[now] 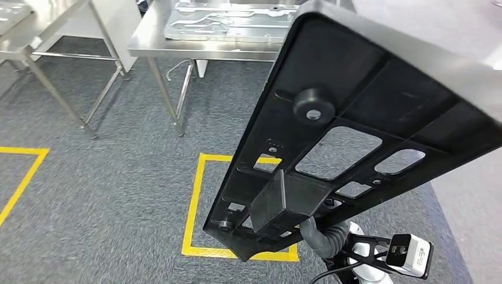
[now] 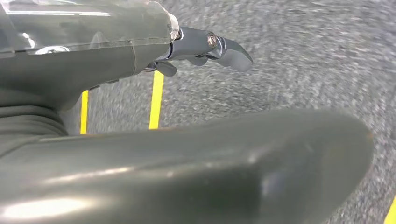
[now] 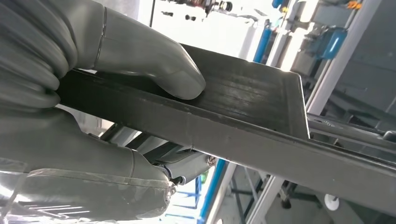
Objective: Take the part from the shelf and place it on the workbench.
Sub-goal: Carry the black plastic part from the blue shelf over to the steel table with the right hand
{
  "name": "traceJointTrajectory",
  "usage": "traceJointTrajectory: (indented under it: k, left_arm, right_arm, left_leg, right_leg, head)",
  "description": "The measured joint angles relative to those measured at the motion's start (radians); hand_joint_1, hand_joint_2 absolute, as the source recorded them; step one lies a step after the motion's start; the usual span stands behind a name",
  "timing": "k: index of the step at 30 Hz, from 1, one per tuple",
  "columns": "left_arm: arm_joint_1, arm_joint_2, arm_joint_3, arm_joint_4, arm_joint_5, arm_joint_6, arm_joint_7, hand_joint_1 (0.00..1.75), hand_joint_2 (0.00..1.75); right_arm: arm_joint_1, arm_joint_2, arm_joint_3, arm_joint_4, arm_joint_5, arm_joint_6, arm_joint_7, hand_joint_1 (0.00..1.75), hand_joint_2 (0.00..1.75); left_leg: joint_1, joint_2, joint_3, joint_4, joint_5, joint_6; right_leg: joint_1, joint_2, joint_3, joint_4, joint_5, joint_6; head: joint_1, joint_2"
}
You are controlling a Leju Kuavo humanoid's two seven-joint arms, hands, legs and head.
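A long flat black plastic part (image 1: 355,112) with ribbed underside, cut-out windows and a round boss crosses the head view from the upper right to the lower centre, tilted and held up in the air above the floor. In the right wrist view the right hand (image 3: 93,93) grasps it: the thick grey thumb (image 3: 154,60) presses on one face of the part's edge and darker fingers (image 3: 187,165) lie under the other face.

Grey speckled carpet floor (image 1: 106,195) covers most of the head view, with a yellow taped square (image 1: 195,201) at lower centre, partly hidden by the part, and a second yellow taped outline (image 1: 26,171) at the left edge.

A stainless steel workbench (image 1: 177,44) stands at the top centre, well apart from the part, carrying a pressed sheet-metal panel (image 1: 231,21). Another metal-legged table (image 1: 41,53) sits in the upper left.

In the left wrist view the left hand (image 2: 205,46) hangs over the carpet with nothing in it, its fingers curled slightly but apart from the thumb.
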Motion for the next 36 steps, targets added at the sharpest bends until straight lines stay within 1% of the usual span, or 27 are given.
traceJointTrajectory:
  k: [1, 2, 3, 4, 5, 7, 8, 9, 10, 11, 13, 14, 15, 17, 19, 20, 21, 23, 24, 25, 26, 28, 29, 30, 34, 35, 36]
  left_arm:
    - [-0.001, 0.001, 0.000, 0.000, -0.001, -0.001, 0.000, 0.00, 0.00]
    - [-0.002, 0.001, 0.000, 0.000, -0.001, -0.003, 0.000, 0.00, 0.00]
    - [-0.004, 0.002, 0.000, 0.000, -0.002, -0.006, 0.000, 0.00, 0.00]
    - [-0.005, 0.002, -0.001, 0.000, -0.002, -0.008, 0.000, 0.00, 0.00]
    - [-0.006, 0.003, -0.001, 0.000, -0.003, -0.011, 0.000, 0.00, 0.00]
    - [-0.005, 0.004, -0.001, 0.000, -0.005, -0.017, 0.000, 0.00, 0.00]
    - [-0.003, 0.004, -0.001, 0.000, -0.006, -0.020, 0.000, 0.00, 0.00]
    - [-0.003, 0.004, -0.001, 0.000, -0.007, -0.021, 0.001, 0.00, 0.00]
    - [-0.003, 0.005, -0.001, 0.000, -0.008, -0.022, 0.002, 0.00, 0.00]
    - [-0.003, 0.005, -0.001, 0.000, -0.009, -0.023, 0.002, 0.00, 0.00]
    - [-0.005, 0.004, -0.002, 0.000, -0.010, -0.029, 0.001, 0.00, 0.00]
    - [-0.006, 0.003, -0.002, 0.000, -0.011, -0.033, 0.000, 0.00, 0.00]
    - [-0.006, 0.003, -0.003, 0.000, -0.012, -0.037, -0.003, 0.00, 0.00]
    - [-0.007, 0.002, -0.005, 0.000, -0.012, -0.042, -0.007, 0.00, 0.00]
    - [-0.009, 0.003, -0.007, 0.000, -0.013, -0.043, -0.012, 0.00, 0.00]
    - [-0.009, 0.003, -0.008, 0.000, -0.013, -0.045, -0.014, 0.00, 0.00]
    - [-0.009, 0.004, -0.008, 0.000, -0.014, -0.046, -0.015, 0.00, 0.00]
    - [-0.007, 0.003, -0.009, 0.000, -0.015, -0.047, -0.017, 0.00, 0.00]
    - [-0.005, 0.003, -0.009, 0.000, -0.015, -0.047, -0.017, 0.00, 0.00]
    - [-0.004, 0.004, -0.009, 0.000, -0.015, -0.047, -0.018, 0.00, 0.00]
    - [-0.003, 0.004, -0.009, 0.000, -0.015, -0.046, -0.018, 0.00, 0.00]
    - [-0.002, 0.004, -0.009, 0.000, -0.015, -0.044, -0.020, 0.00, 0.00]
    - [-0.003, 0.004, -0.009, 0.000, -0.015, -0.043, -0.021, 0.00, 0.00]
    - [-0.004, 0.004, -0.009, 0.000, -0.015, -0.043, -0.023, 0.00, 0.00]
    - [-0.005, 0.004, -0.009, 0.000, -0.016, -0.043, -0.028, 0.00, 0.00]
    - [-0.005, 0.004, -0.009, 0.000, -0.016, -0.044, -0.029, 0.00, 0.00]
    - [-0.006, 0.004, -0.009, 0.000, -0.017, -0.045, -0.030, 0.00, 0.00]
  right_arm:
    - [0.001, 0.000, -0.001, 0.000, 0.000, 0.000, 0.000, 1.75, 1.75]
    - [0.003, 0.000, -0.003, 0.000, 0.000, 0.000, 0.000, 1.75, 1.75]
    - [0.005, 0.000, -0.006, -0.001, 0.000, 0.000, -0.001, 1.75, 1.75]
    - [0.006, 0.000, -0.009, -0.002, 0.000, 0.000, -0.001, 1.75, 1.75]
    - [0.007, 0.000, -0.012, -0.003, 0.001, -0.001, -0.001, 1.75, 1.75]
    - [0.009, 0.000, -0.016, -0.004, 0.007, -0.004, -0.001, 1.75, 1.75]
    - [0.011, 0.000, -0.017, -0.004, 0.011, -0.005, -0.001, 1.75, 1.75]
    - [0.013, 0.000, -0.018, -0.004, 0.014, -0.005, -0.001, 1.75, 1.75]
    - [0.015, 0.000, -0.019, -0.004, 0.017, -0.005, -0.001, 1.75, 1.75]
    - [0.016, 0.000, -0.020, -0.004, 0.019, -0.004, -0.001, 1.75, 1.75]
    - [0.016, 0.000, -0.023, -0.005, 0.022, -0.004, -0.001, 1.75, 1.75]
    - [0.015, 0.000, -0.024, -0.005, 0.023, -0.005, -0.001, 1.75, 1.75]
    - [0.015, 0.000, -0.025, -0.006, 0.024, -0.005, -0.001, 1.75, 1.75]
    - [0.015, 0.000, -0.027, -0.005, 0.024, -0.006, -0.001, 1.75, 1.75]
    - [0.015, 0.000, -0.030, -0.005, 0.024, -0.008, -0.001, 1.75, 1.75]
    - [0.015, 0.000, -0.031, -0.005, 0.024, -0.011, -0.001, 1.75, 1.75]
    - [0.015, 0.000, -0.032, -0.005, 0.024, -0.014, -0.001, 1.75, 1.75]
    - [0.016, 0.000, -0.033, -0.003, 0.024, -0.020, -0.001, 1.75, 1.75]
    - [0.017, 0.000, -0.033, -0.002, 0.024, -0.022, -0.001, 1.75, 1.75]
    - [0.019, 0.000, -0.034, 0.000, 0.024, -0.023, 0.000, 1.75, 1.75]
    - [0.021, 0.000, -0.034, 0.000, 0.024, -0.023, 0.000, 1.75, 1.75]
    - [0.025, 0.000, -0.034, 0.000, 0.026, -0.023, -0.001, 1.75, 1.75]
    - [0.025, 0.000, -0.034, 0.001, 0.027, -0.023, -0.001, 1.75, 1.75]
    - [0.025, 0.000, -0.034, 0.001, 0.028, -0.023, -0.001, 1.75, 1.75]
    - [0.024, 0.000, -0.035, 0.000, 0.030, -0.023, -0.001, 1.75, 1.75]
    - [0.023, 0.000, -0.036, 0.000, 0.030, -0.022, -0.001, 1.75, 1.75]
    - [0.021, 0.000, -0.037, 0.000, 0.030, -0.022, -0.001, 1.75, 1.75]
  left_leg:
    - [-0.001, -0.005, 0.003, -0.008, -0.004, 0.006]
    - [-0.002, 0.002, 0.003, -0.011, -0.001, 0.012]
    - [-0.002, 0.012, 0.004, -0.014, 0.002, 0.019]
    - [-0.001, 0.021, 0.006, -0.017, 0.005, 0.027]
    - [0.000, 0.030, 0.007, -0.021, 0.007, 0.033]
    - [-0.002, 0.048, 0.007, -0.024, 0.008, 0.040]
    - [-0.003, 0.056, 0.006, -0.024, 0.008, 0.040]
    - [-0.004, 0.064, 0.005, -0.024, 0.008, 0.041]
    - [-0.004, 0.069, 0.005, -0.023, 0.007, 0.040]
    - [-0.004, 0.074, 0.006, -0.023, 0.007, 0.039]
    - [-0.004, 0.078, 0.010, -0.023, 0.004, 0.036]
    - [-0.006, 0.079, 0.011, -0.023, 0.002, 0.032]
    - [-0.007, 0.080, 0.012, -0.022, 0.000, 0.027]
    - [-0.008, 0.082, 0.013, -0.025, -0.002, 0.015]
    - [-0.007, 0.081, 0.014, -0.020, -0.009, 0.004]
    - [-0.007, 0.078, 0.006, 0.003, -0.024, 0.000]
    - [-0.006, 0.073, -0.014, 0.049, -0.048, -0.003]
    - [-0.005, 0.066, -0.083, 0.184, -0.108, -0.008]
    - [-0.005, 0.065, -0.117, 0.240, -0.123, -0.009]
    - [-0.005, 0.065, -0.135, 0.264, -0.119, -0.010]
    - [-0.005, 0.065, -0.135, 0.248, -0.094, -0.010]
    - [-0.005, 0.064, -0.083, 0.122, -0.014, -0.005]
    - [-0.006, 0.062, -0.054, 0.058, 0.012, -0.001]
    - [-0.007, 0.061, -0.035, 0.015, 0.024, 0.005]
    - [-0.008, 0.059, -0.022, -0.010, 0.018, 0.028]
    - [-0.007, 0.060, -0.017, -0.015, 0.017, 0.035]
    - [-0.005, 0.061, -0.012, -0.020, 0.015, 0.041]
  right_leg:
    - [0.000, 0.009, -0.004, 0.001, 0.002, 0.006]
    - [-0.001, 0.018, -0.008, 0.000, 0.004, 0.014]
    - [-0.003, 0.016, -0.010, 0.001, 0.004, 0.020]
    - [-0.003, 0.000, -0.015, 0.011, -0.004, 0.025]
    - [-0.003, -0.026, -0.029, 0.041, -0.023, 0.030]
    - [-0.004, -0.078, -0.086, 0.161, -0.087, 0.039]
    - [-0.006, -0.087, -0.120, 0.231, -0.116, 0.042]
    - [-0.007, -0.091, -0.144, 0.278, -0.129, 0.045]
    - [-0.008, -0.092, -0.148, 0.289, -0.122, 0.045]
    - [-0.009, -0.093, -0.131, 0.257, -0.098, 0.044]
    - [-0.006, -0.101, -0.054, 0.110, -0.034, 0.035]
    - [-0.002, -0.105, -0.021, 0.046, -0.014, 0.029]
    - [0.001, -0.109, -0.001, 0.007, -0.005, 0.022]
    - [0.008, -0.107, 0.004, -0.007, -0.006, 0.012]
    - [0.002, -0.103, 0.010, -0.015, -0.004, 0.001]
    - [-0.001, -0.101, 0.015, -0.020, -0.002, -0.006]
    - [-0.004, -0.100, 0.019, -0.025, -0.001, -0.011]
    - [-0.002, -0.098, 0.023, -0.025, -0.005, -0.019]
    - [-0.001, -0.095, 0.024, -0.023, -0.007, -0.020]
    - [0.000, -0.092, 0.026, -0.022, -0.010, -0.020]
    - [0.000, -0.088, 0.029, -0.019, -0.014, -0.019]
    - [0.000, -0.082, 0.038, -0.013, -0.026, -0.013]
    - [0.002, -0.080, 0.041, -0.008, -0.032, -0.010]
    - [0.003, -0.079, 0.042, -0.005, -0.037, -0.005]
    - [0.003, -0.079, 0.043, -0.002, -0.047, 0.017]
    - [0.002, -0.082, 0.034, 0.019, -0.058, 0.023]
    - [0.001, -0.085, 0.014, 0.060, -0.077, 0.028]
  head:
    - [0.000, 0.000]
    - [0.000, 0.000]
    - [0.000, 0.000]
    - [0.000, 0.000]
    - [0.000, 0.000]
    - [0.000, 0.000]
    - [0.000, 0.000]
    - [0.000, 0.000]
    - [0.000, 0.000]
    - [0.000, 0.000]
    - [0.000, 0.000]
    - [0.000, 0.000]
    - [0.000, 0.000]
    - [0.000, 0.000]
    - [0.000, 0.000]
    - [0.000, 0.000]
    - [0.000, 0.000]
    - [0.000, 0.000]
    - [0.000, 0.000]
    - [0.000, 0.000]
    - [0.000, 0.000]
    - [0.000, 0.000]
    - [0.000, 0.000]
    - [0.000, 0.000]
    - [0.000, 0.000]
    - [0.000, 0.000]
    - [0.000, 0.000]
